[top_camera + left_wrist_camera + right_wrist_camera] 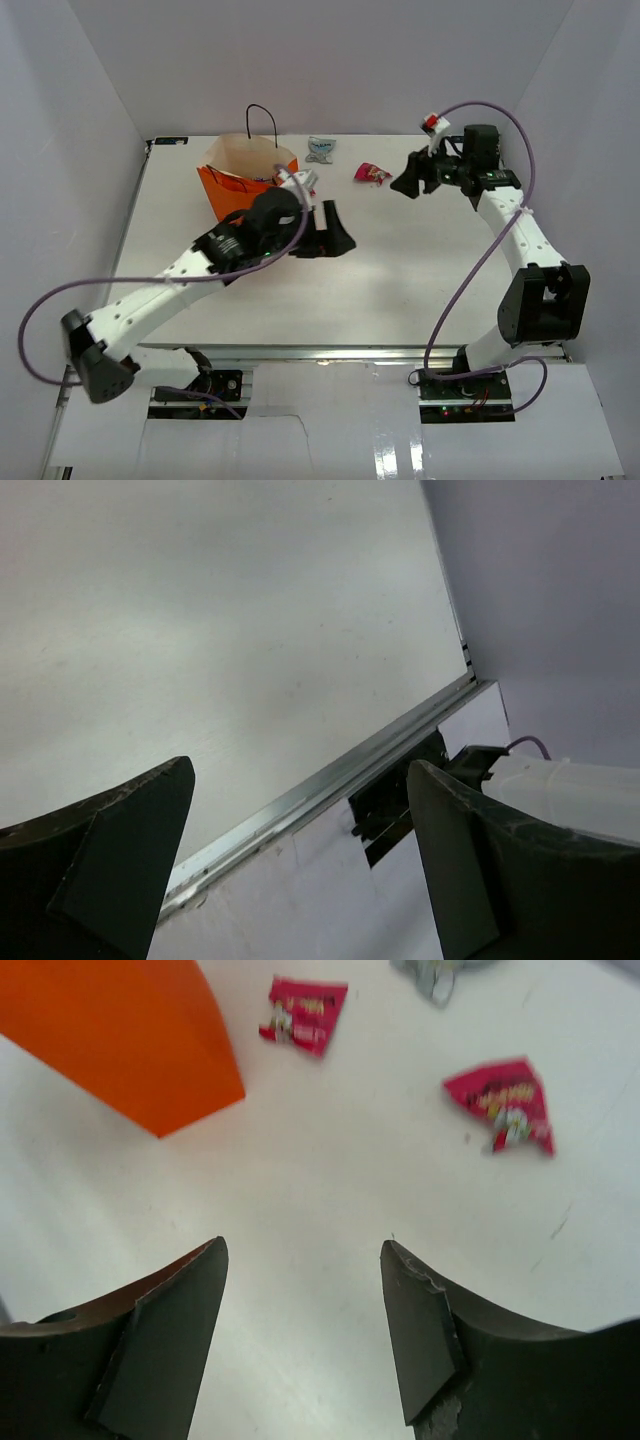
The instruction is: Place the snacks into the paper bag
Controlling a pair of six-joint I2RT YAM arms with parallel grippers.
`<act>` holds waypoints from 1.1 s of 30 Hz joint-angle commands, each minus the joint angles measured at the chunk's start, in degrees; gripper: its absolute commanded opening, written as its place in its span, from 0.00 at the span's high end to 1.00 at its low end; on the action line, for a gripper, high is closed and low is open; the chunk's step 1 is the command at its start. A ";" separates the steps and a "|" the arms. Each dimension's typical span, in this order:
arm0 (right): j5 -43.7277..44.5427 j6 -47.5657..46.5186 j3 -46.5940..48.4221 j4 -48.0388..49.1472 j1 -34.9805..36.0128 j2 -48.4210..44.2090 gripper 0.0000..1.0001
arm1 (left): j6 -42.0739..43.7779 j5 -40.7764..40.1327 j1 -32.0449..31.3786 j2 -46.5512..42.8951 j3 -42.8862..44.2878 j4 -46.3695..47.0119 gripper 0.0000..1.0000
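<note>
The orange paper bag (245, 180) stands open at the back left, black handle up; its side shows in the right wrist view (120, 1040). A magenta packet (372, 174) lies right of it, a pale blue packet (321, 149) behind. Another magenta packet (303, 180) lies beside the bag, partly hidden by my left arm. The right wrist view shows both magenta packets, one far (305, 1015) and one right (505, 1105). My right gripper (408, 178) (305, 1250) is open and empty, just right of the nearer magenta packet. My left gripper (345, 232) (300, 770) is open and empty, in front of the bag.
White walls close the table on the left, back and right. The left wrist view shows the table's metal front edge (330, 780) and the right arm's base mount (400, 800). Only the corner of the pale blue packet (435, 972) shows in the right wrist view.
</note>
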 commanded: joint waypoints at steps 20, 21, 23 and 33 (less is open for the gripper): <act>-16.27 -5.87 -24.70 -5.57 -19.26 -14.15 0.29 | 11.35 -21.71 12.54 69.56 62.91 -11.31 0.05; -16.71 -5.78 -25.22 -5.48 -19.26 -14.07 0.29 | 11.71 -21.80 13.33 69.65 62.56 -10.52 0.05; -17.59 -5.35 -26.37 -5.04 -19.26 -13.71 0.29 | 12.77 -21.71 14.47 70.26 62.29 -10.07 0.05; -18.21 -4.47 -28.48 -3.19 -19.17 -12.75 0.29 | 14.35 -27.85 16.59 68.86 58.16 -8.84 0.04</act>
